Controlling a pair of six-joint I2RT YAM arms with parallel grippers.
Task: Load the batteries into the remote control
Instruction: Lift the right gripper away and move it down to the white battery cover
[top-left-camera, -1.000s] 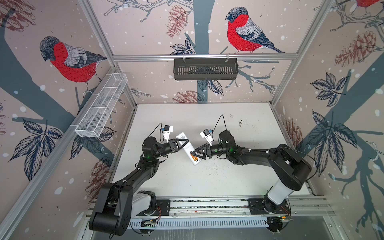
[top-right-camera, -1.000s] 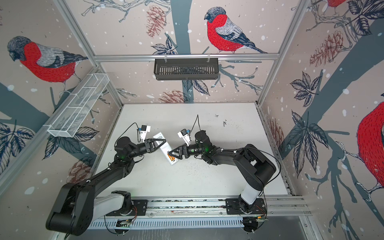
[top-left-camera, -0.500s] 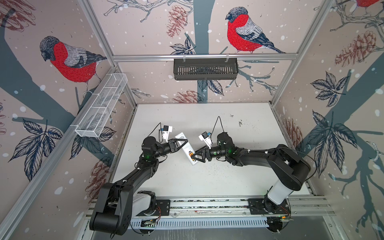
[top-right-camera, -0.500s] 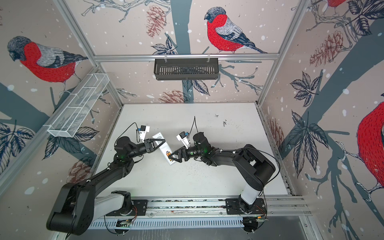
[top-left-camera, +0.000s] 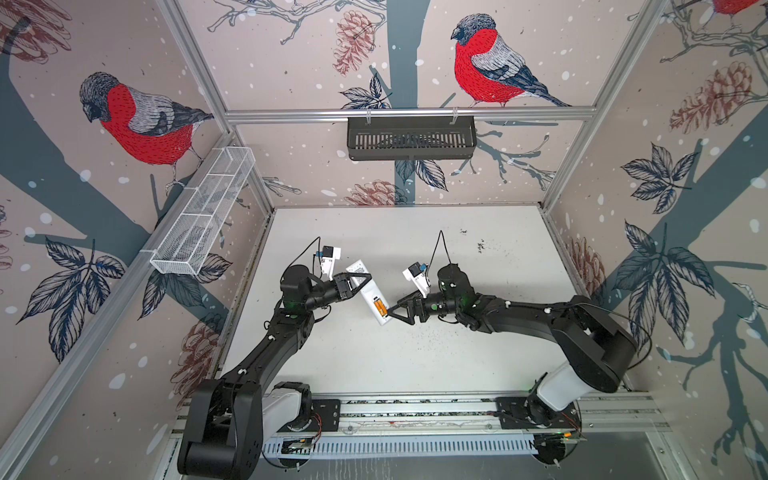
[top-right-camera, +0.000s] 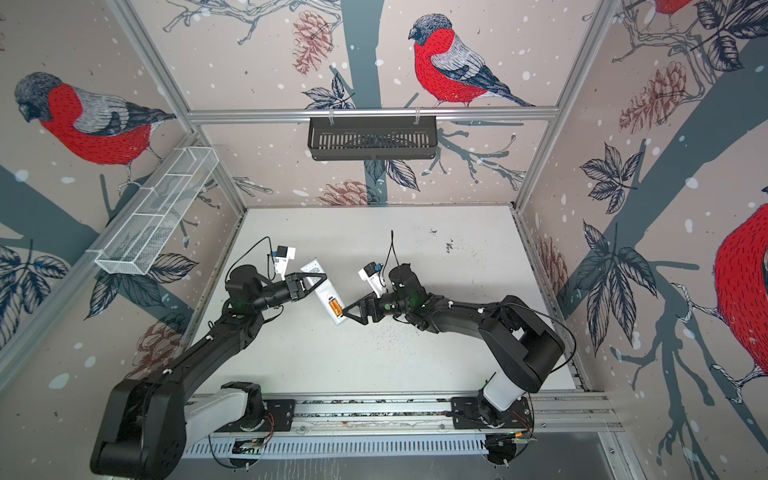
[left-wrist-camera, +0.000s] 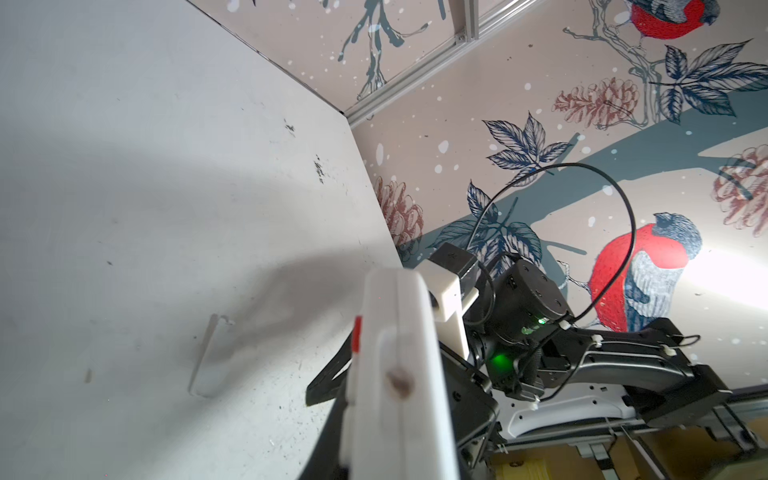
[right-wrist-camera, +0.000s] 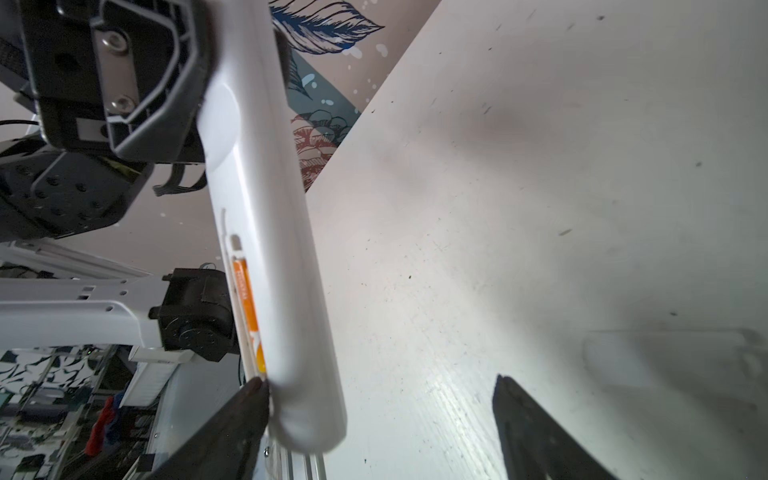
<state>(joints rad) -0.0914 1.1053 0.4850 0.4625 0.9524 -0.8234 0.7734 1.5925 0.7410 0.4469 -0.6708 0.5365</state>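
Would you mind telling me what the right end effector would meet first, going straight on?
Likely the slim white remote control, at its end holding the orange cylindrical battery; depth is unclear.

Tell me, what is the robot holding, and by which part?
The left tool grips the white remote near the end away from its batteries. The right tool is open, holding nothing.

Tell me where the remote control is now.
In both top views, the remote control is mid-table, clamped by the left gripper, its battery end beside the open right gripper.
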